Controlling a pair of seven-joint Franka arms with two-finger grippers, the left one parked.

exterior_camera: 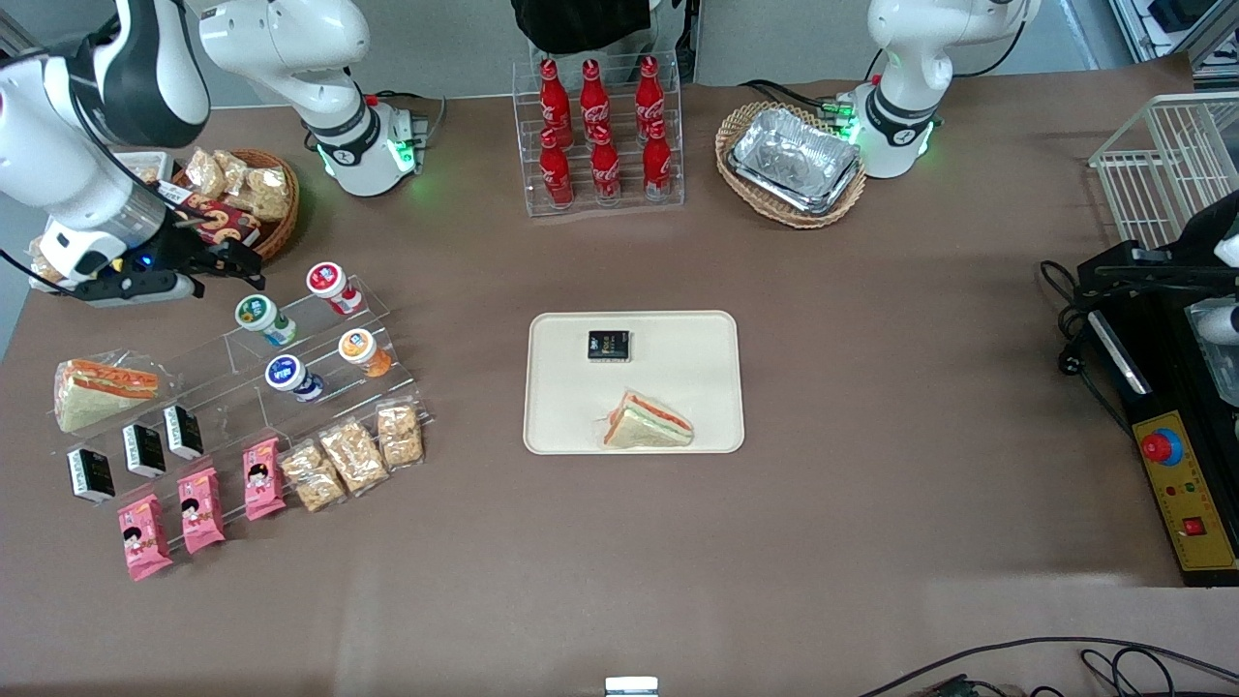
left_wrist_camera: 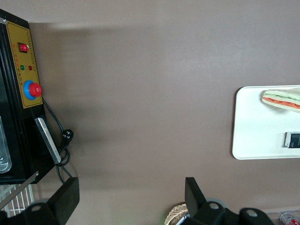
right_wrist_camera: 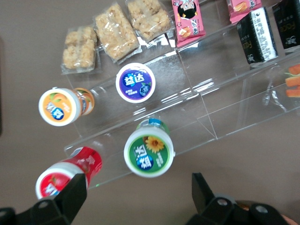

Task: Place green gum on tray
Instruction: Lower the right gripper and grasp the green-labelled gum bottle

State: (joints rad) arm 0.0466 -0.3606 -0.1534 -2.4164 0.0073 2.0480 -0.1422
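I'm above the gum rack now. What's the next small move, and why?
Probably lower the open claw straight down around the green gum: it is empty and apart from the bottle, which stands on the clear rack, not yet on the tray.

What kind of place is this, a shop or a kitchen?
Probably a robot lab set up like a tiny snack shop. Red soda bottles stand on a clear rack, gum bottles like the green gum sit on clear steps, and the gripper hangs open near them. The tray holds a sandwich.
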